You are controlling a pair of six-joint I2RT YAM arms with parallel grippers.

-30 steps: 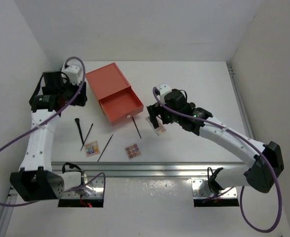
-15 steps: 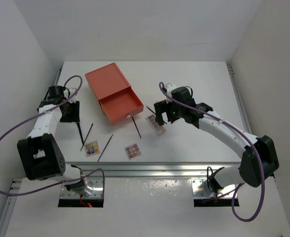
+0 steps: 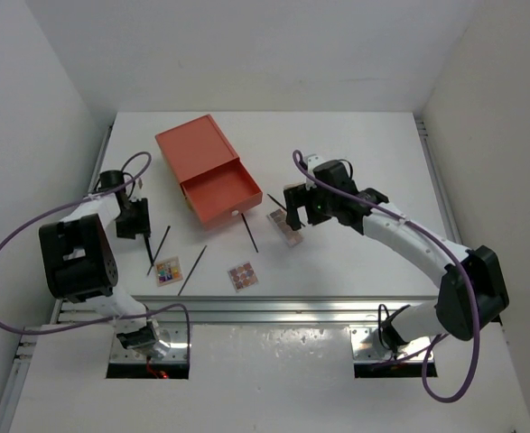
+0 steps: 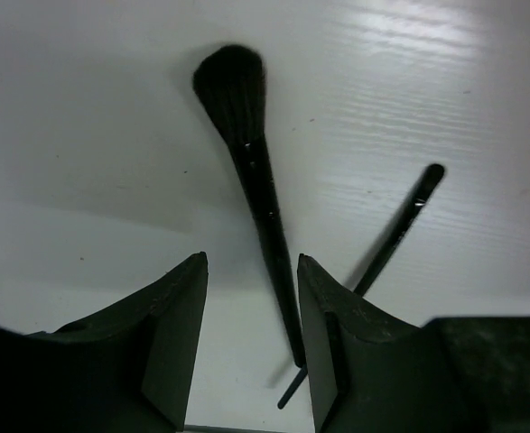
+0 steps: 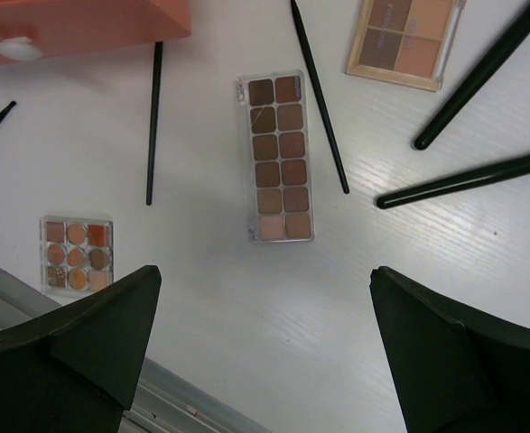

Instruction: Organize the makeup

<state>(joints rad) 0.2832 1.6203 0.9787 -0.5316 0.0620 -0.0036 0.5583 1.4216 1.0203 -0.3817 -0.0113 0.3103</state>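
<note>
The left end effector (image 4: 252, 298) has dropped astride the slim black bristle-tipped makeup brush (image 4: 246, 135), jaws narrowed but unclamped, grasp seemingly next; the right end effector (image 5: 265, 298) gapes wide.

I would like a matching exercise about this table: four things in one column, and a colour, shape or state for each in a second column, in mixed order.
Column A
1. drawer box
2. brush
3. long palette
4. square palette

Column B
a. nine round pans in three rows
b. orange, pulled open
c. black, bushy tip
d. twelve brown squares in two columns

Pairs: 1-b, 2-c, 3-d, 4-a
</note>
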